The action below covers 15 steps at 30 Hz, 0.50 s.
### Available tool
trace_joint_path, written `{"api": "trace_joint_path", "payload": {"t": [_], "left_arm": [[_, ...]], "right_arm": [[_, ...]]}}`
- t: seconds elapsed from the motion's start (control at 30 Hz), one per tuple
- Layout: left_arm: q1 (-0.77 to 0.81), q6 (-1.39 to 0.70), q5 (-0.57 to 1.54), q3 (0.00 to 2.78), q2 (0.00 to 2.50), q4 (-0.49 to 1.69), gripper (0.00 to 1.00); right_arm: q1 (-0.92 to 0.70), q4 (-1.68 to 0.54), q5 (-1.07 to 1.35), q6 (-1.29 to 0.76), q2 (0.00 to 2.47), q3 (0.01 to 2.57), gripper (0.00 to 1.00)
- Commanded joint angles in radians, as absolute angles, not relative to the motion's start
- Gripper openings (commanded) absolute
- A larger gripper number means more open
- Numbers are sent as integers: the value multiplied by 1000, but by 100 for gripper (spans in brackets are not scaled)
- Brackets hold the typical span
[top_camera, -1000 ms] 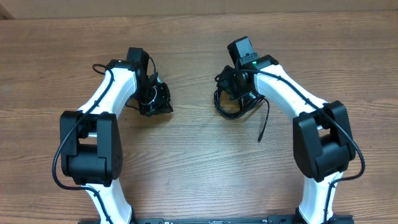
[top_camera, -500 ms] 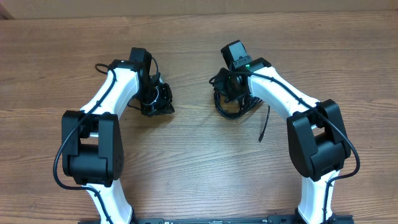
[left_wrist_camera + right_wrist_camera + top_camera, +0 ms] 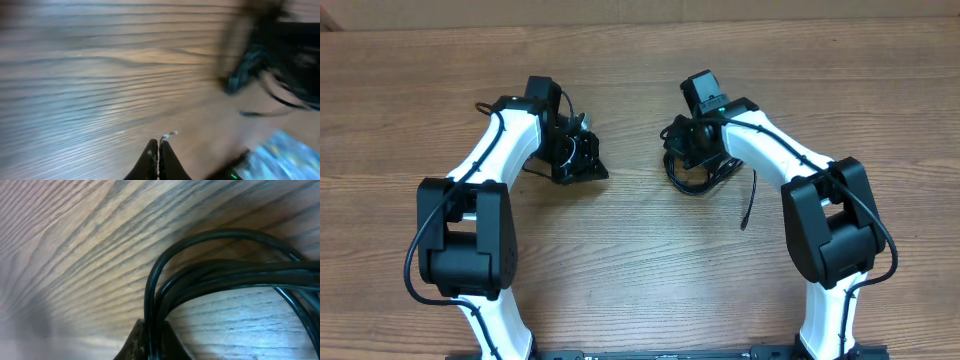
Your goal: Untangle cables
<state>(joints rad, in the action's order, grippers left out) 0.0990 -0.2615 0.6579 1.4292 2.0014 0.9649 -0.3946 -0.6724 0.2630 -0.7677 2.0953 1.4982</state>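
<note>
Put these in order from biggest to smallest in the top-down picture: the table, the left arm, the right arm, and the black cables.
1. table
2. left arm and right arm: they look about the same, so it's a tie
3. cables, one small tangle

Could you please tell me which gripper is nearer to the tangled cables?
Right. The right gripper is clamped on the cables; the left gripper sits well apart from them.
</note>
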Motion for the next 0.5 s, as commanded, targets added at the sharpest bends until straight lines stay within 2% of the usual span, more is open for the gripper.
{"api": "trace_joint_path", "payload": {"t": [0.0, 0.1, 0.2, 0.27, 0.47], "left_arm": [[59, -179, 985, 1437, 2000, 931, 10], [67, -211, 1034, 1437, 2000, 906, 18], [91, -318, 936, 1437, 2001, 885, 21], [130, -400, 902, 1437, 2001, 851, 25], [191, -536, 877, 1437, 2001, 764, 27]], "right_arm": [[-372, -661, 470, -670, 2008, 1507, 4], [-371, -650, 579, -671, 1997, 1507, 4], [-371, -632, 653, -643, 1997, 1507, 4], [-371, -601, 754, -623, 1997, 1507, 4], [-370, -595, 764, -622, 1997, 1507, 4]]}}
